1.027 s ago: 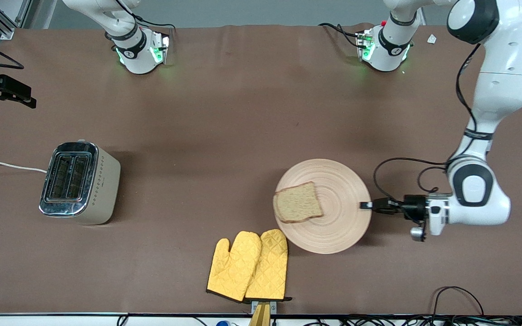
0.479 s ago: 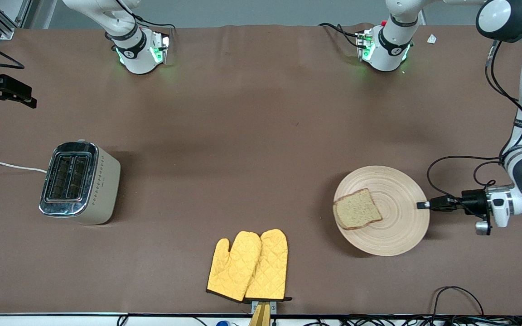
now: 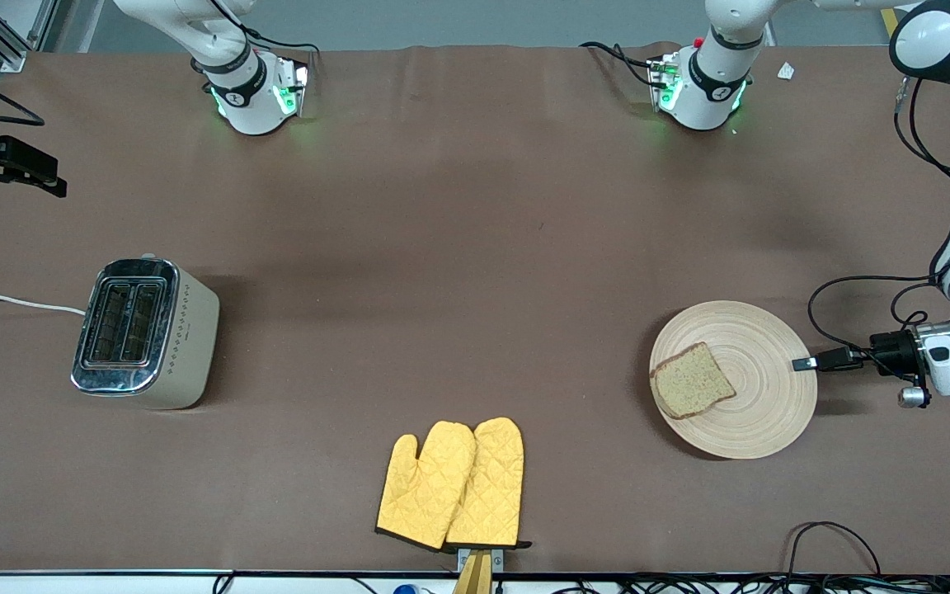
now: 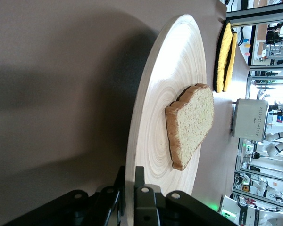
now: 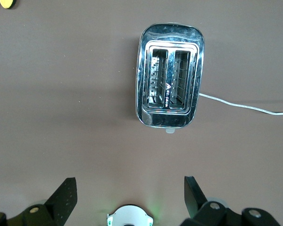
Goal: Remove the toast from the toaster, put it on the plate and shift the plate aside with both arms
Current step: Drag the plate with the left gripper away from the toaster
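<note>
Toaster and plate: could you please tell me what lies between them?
In the front view, only bare brown tabletop between toaster and plate; the oven mitts lie nearer the camera.

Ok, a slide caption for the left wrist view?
Left gripper clamps the round beige wooden plate's rim, brown wholegrain toast slice lying on it.

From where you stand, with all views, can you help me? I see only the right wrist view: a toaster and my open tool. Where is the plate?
Observer: The plate lies toward the left arm's end of the table, the toast on it.
Operator: Is the left tool holding it?
Observer: Yes, the left tool is shut on the plate's rim.
Operator: Is anything else on the table?
Observer: Yellow oven mitts, nearer the front camera than the toaster.
</note>
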Robot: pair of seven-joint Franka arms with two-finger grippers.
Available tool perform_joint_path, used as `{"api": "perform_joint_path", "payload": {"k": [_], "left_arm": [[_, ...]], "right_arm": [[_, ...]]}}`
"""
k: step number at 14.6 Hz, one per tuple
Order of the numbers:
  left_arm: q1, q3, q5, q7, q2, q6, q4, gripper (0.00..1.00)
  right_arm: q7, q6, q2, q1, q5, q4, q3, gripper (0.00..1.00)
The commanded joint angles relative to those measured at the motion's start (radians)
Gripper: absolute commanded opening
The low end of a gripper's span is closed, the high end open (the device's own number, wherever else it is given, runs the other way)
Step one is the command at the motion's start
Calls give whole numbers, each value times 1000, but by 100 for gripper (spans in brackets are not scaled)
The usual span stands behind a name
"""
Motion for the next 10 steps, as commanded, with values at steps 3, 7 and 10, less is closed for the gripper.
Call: {"api": "perform_joint_path", "payload": {"k": [3, 7, 10], "left_arm": [[12, -12, 2, 8, 15, -35, 10, 15], [3, -14, 55, 11, 12, -26, 16, 57], [3, -12, 97, 31, 4, -23, 50, 100]], "right_arm": [[-6, -1, -16, 3, -10, -14, 1, 100], [-6, 2, -16, 3, -10, -14, 1, 100], [-6, -3, -16, 3, -10, -15, 1, 100]]}}
